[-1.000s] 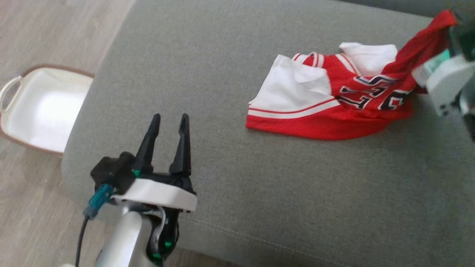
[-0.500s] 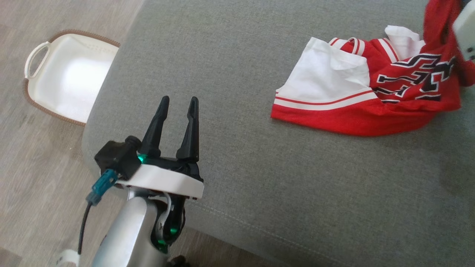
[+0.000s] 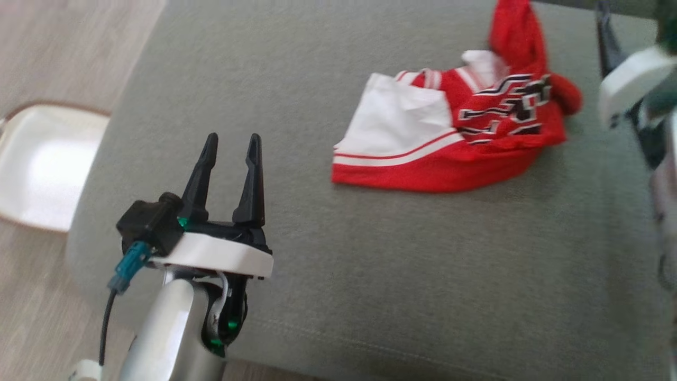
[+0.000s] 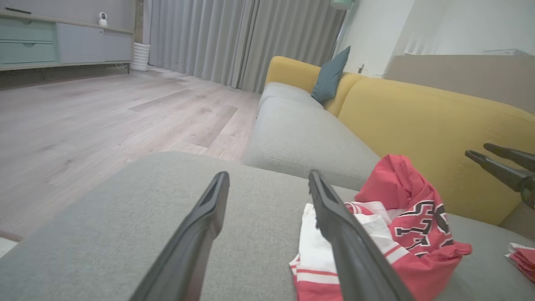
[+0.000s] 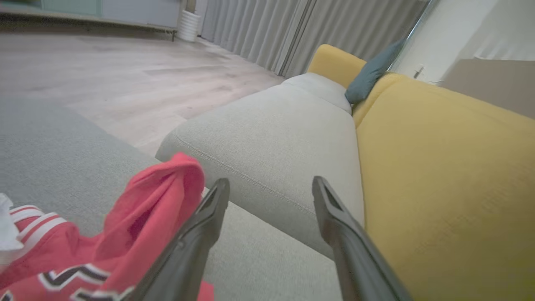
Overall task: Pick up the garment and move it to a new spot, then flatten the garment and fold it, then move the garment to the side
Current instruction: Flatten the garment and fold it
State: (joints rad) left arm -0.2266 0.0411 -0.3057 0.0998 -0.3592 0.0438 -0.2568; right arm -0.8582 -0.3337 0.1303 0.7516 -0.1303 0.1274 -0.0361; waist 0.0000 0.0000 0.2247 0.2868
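The garment [image 3: 449, 137], a red and white jersey with black lettering, is lying crumpled on the grey cushion [image 3: 370, 275], toward the cushion's far right part, with one red end standing up in a peak. The left end effector [image 3: 232, 138] is hovering over the cushion's near left corner, well apart from the garment, its fingers [image 3: 201, 174] standing apart and holding nothing. The right end effector [image 5: 271, 181] is hanging over the cushion's far right edge, spread wide with nothing in its gap. The red peak is sitting clear of its fingers, to their left. A white basket [image 3: 31, 164] is sitting on the floor [image 3: 53, 53] off the cushion's left side. A yellow backrest [image 5: 439, 167] is rising beyond the cushion.
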